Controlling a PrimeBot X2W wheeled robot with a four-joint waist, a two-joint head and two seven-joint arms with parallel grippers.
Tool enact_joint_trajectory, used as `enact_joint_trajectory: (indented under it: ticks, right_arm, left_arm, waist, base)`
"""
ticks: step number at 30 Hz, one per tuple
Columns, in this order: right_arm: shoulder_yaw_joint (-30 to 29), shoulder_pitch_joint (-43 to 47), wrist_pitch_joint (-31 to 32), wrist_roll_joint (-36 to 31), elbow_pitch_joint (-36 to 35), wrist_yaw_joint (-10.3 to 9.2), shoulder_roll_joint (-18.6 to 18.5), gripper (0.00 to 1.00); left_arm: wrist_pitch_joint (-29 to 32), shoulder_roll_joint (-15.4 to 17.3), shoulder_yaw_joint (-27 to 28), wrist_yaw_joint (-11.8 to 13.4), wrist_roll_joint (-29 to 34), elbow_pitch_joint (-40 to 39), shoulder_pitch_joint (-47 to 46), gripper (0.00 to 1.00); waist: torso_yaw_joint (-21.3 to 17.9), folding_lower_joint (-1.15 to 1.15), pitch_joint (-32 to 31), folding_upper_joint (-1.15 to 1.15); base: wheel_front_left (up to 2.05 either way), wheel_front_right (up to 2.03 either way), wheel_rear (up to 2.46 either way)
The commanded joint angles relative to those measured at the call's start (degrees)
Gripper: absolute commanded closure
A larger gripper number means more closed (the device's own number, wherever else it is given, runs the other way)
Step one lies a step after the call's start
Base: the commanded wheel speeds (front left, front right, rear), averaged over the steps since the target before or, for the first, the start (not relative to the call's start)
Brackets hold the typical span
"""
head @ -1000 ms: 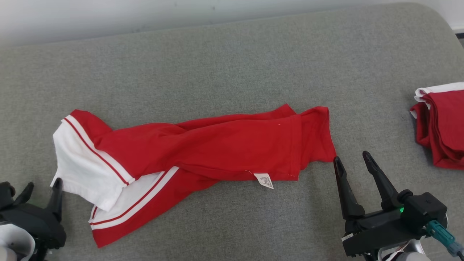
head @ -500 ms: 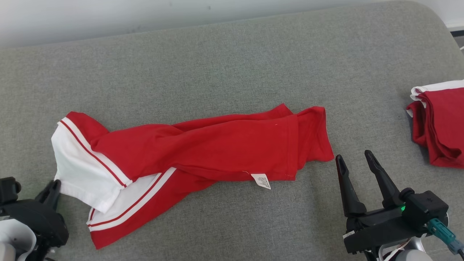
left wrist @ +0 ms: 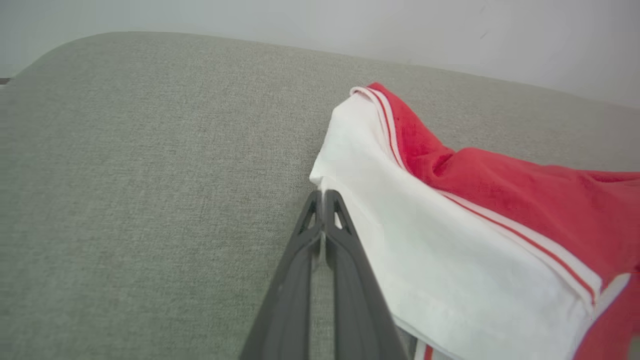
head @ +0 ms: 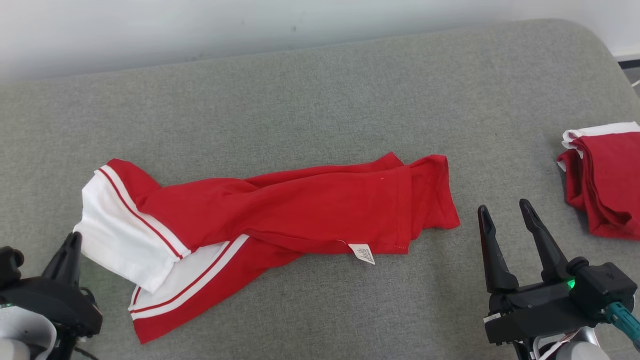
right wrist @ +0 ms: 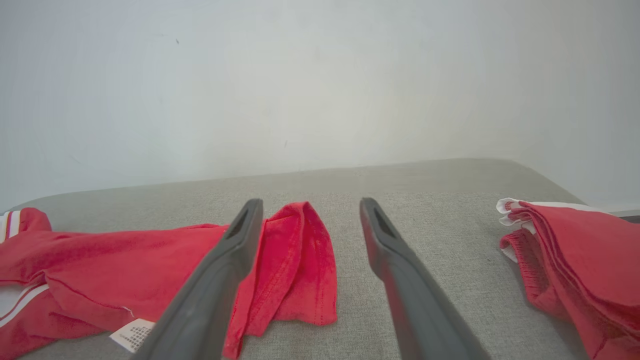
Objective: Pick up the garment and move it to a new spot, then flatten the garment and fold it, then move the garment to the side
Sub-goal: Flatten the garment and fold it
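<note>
Now the L gripper [left wrist: 322, 193] is pinching shut on the near-left corner of the white sleeve [head: 120, 240] of the garment [head: 310, 210], which is lying crumpled left to right across the mid of the grey cushion [head: 320, 90]. The R gripper [head: 504, 206] is holding wide open just right of its red hem. A folded red pile [head: 605, 180] is sitting at the right edge, well apart.

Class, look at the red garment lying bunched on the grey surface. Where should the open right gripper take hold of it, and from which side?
Grip the garment at its red hemmed end, coming from the robot's right, low along the surface. That end lies nearest the right gripper, and its folded layers stand slightly proud, likely giving an edge to pinch.
</note>
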Motion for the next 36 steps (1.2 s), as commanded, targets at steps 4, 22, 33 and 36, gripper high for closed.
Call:
enact_joint_trajectory:
  ticks: [4, 22, 33, 36]
  right_arm:
    - [1.32, 0.95, 1.74, -0.46, -0.27, -0.04, -1.19, 0.00]
    - [14.97, -4.98, 3.52, 5.00, 13.07, -0.04, -6.79, 0.00]
    - [20.86, -11.08, 0.49, 8.58, 23.16, -0.04, -7.25, 0.01]
    - [21.66, -11.89, -0.64, 8.76, 23.84, -0.04, -7.38, 1.00]
  left_arm:
    - [0.08, -0.49, -0.52, 0.93, 0.77, -4.45, 2.95, 1.00]
    - [1.37, -1.05, -2.50, 2.42, 1.34, -8.66, 3.29, 1.00]
    - [0.46, -1.25, -3.34, 2.08, 0.95, -7.24, 2.06, 1.00]
    - [0.18, -1.31, -3.45, 2.03, 0.86, -7.04, 1.92, 1.00]
  waist:
    - [1.06, 0.00, -0.66, 0.00]
    - [2.89, 0.00, 0.97, 0.00]
    - [3.62, 0.00, 2.00, 0.00]
    - [3.64, 0.00, 2.04, 0.00]
  base:
    - [0.00, 0.00, 0.00]
    - [0.00, 0.00, 0.00]
    - [0.00, 0.00, 0.00]
    - [0.00, 0.00, 0.00]
